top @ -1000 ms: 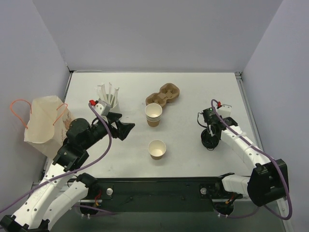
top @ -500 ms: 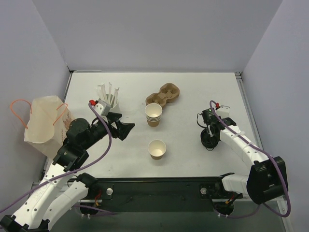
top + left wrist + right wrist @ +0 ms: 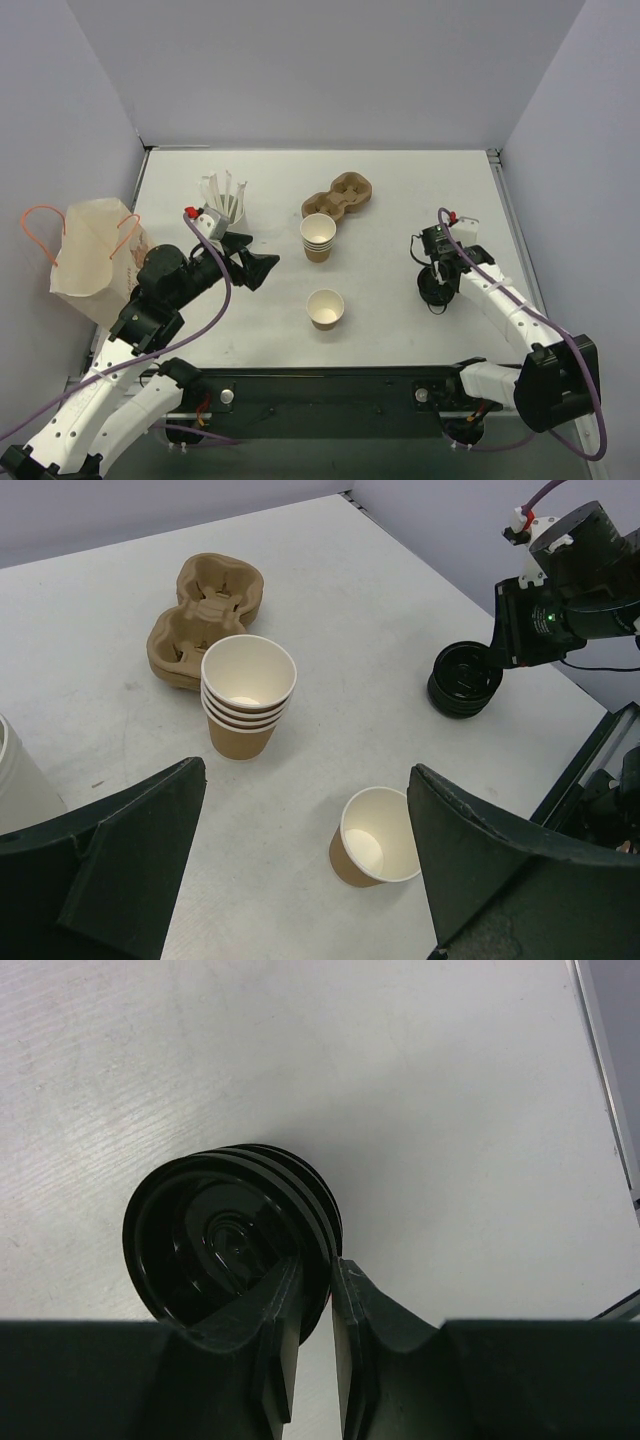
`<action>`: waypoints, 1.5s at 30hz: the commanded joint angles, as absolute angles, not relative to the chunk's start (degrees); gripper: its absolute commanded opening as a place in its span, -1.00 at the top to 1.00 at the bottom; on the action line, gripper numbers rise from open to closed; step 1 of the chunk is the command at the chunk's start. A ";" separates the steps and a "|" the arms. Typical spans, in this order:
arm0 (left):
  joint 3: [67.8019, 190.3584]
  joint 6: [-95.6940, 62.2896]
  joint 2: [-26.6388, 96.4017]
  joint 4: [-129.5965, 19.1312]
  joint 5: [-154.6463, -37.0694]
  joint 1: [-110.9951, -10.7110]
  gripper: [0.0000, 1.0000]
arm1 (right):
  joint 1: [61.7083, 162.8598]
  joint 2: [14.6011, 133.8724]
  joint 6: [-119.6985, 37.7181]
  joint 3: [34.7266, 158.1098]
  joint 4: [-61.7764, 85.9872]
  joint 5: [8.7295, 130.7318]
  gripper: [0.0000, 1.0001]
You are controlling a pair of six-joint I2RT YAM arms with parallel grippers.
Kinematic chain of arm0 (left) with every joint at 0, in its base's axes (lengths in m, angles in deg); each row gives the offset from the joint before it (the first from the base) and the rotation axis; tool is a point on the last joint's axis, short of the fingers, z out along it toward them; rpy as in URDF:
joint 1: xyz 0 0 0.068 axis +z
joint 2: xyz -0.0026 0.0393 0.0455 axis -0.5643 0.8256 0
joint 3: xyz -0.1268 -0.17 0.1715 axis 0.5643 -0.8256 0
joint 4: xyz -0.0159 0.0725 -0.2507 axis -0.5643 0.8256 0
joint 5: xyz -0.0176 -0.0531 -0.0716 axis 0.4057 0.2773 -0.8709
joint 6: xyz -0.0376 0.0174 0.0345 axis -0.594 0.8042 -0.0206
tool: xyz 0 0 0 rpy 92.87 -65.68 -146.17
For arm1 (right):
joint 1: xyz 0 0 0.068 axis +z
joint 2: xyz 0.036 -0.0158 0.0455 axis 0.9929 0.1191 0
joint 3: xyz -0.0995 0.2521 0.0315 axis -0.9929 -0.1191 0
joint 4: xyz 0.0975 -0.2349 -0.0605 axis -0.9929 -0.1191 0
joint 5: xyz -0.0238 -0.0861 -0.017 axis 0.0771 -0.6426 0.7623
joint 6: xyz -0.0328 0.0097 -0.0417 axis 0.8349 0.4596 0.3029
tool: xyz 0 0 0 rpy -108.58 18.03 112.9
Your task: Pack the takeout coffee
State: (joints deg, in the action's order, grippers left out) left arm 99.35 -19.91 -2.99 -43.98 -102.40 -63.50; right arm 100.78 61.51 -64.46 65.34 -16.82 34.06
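The single tan paper cup (image 3: 325,308), white inside and without a lid, stands upright near the table's front middle. In the left wrist view it (image 3: 375,837) sits below and between my fingers. My left gripper (image 3: 258,268) is open and empty, hovering to the cup's left (image 3: 303,780). A stack of black lids (image 3: 434,291) lies at the right. My right gripper (image 3: 318,1270) is shut on the top lid's rim (image 3: 230,1240), with one finger inside the lid and one outside. The left wrist view also shows the lids (image 3: 465,678).
A nested stack of tan cups (image 3: 318,237) stands behind the single cup. A brown pulp cup carrier (image 3: 340,195) lies further back. A white holder with sticks (image 3: 224,198) is at the back left. A paper bag with orange handles (image 3: 95,255) sits off the left edge.
My right gripper has closed further at the lid stack. The left arm and the cups have not moved.
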 commanded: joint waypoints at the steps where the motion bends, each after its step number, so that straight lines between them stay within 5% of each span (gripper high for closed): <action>1: 99.36 -19.71 -3.52 -47.15 -102.80 -63.62 -0.83 | 100.47 59.60 -63.88 67.63 -19.91 32.91 0.60; 8: 99.36 -19.71 -3.52 -47.15 -103.06 -63.62 -0.84 | 100.47 58.98 -63.71 67.81 -20.52 32.56 0.61; 17: 99.36 -19.71 -3.52 -47.24 -103.24 -63.62 -0.84 | 100.38 63.03 -61.86 68.24 -18.77 31.86 0.39; 45: 99.28 -19.63 -3.70 -47.24 -103.15 -63.62 -0.84 | 100.47 64.62 -59.22 71.76 -19.29 29.22 0.75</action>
State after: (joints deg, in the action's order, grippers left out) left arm 98.82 -19.89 -3.23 -44.22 -102.45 -63.50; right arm 100.76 68.86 -59.34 69.73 -17.45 31.44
